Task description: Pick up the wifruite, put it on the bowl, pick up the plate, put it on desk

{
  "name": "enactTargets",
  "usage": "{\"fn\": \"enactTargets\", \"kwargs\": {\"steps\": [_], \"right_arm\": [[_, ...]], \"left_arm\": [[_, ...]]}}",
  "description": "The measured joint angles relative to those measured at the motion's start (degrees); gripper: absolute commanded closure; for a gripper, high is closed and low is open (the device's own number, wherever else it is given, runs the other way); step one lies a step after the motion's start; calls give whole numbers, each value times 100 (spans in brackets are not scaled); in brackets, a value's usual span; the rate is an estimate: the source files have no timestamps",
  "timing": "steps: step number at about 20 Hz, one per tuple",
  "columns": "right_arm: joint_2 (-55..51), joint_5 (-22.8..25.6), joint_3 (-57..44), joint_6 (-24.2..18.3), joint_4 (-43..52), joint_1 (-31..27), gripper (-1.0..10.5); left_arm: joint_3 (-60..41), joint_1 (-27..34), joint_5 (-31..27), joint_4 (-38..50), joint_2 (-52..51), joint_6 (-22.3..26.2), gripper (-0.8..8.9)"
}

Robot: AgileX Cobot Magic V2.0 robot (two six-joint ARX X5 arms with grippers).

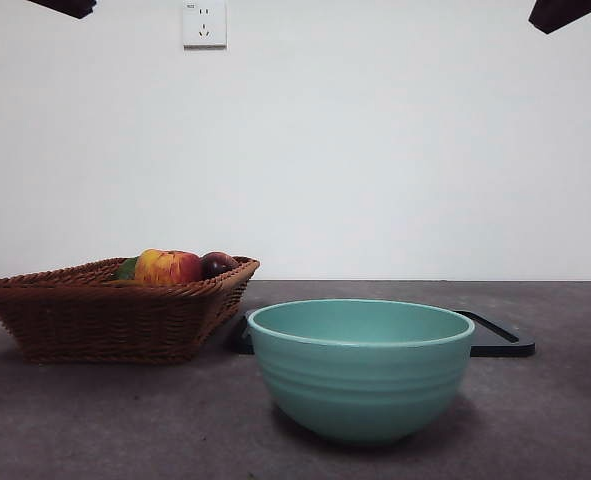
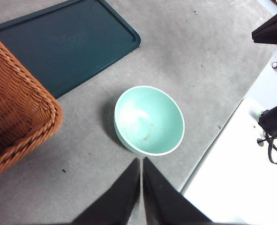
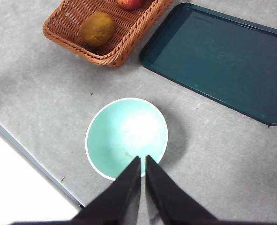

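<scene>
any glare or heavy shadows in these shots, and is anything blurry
Right wrist view: a washed-out bright patch of glare inside the bowl, and a soft shadow beside it on the desk. Left wrist view: fainter sheen in the bowl, with a shadow on its tray side. Front view: even, dim light, a dark shadow under the bowl, and the fruit in the basket looks slightly soft.
</scene>
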Motion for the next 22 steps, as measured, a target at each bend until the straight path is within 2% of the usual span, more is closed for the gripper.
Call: {"fn": "enactTargets", "kwargs": {"steps": [10,13,15,17,22], "right_arm": [[0,0,0,0,0,0,941],[0,0,0,0,0,0,941],[0,0,0,0,2,0,941],[0,0,0,0,2,0,941],[0,2,0,0,0,0,941]], "left_arm": [[0,-37,0,284,-170,0,806],[0,-13,-2,706,-221,-4,806],[-17,114,-4,1399,-380,-4,806],[-293,361,-188,2472,-776,-2,806],[-1998,1095,-1353,5119,-2334,-24,806]]}}
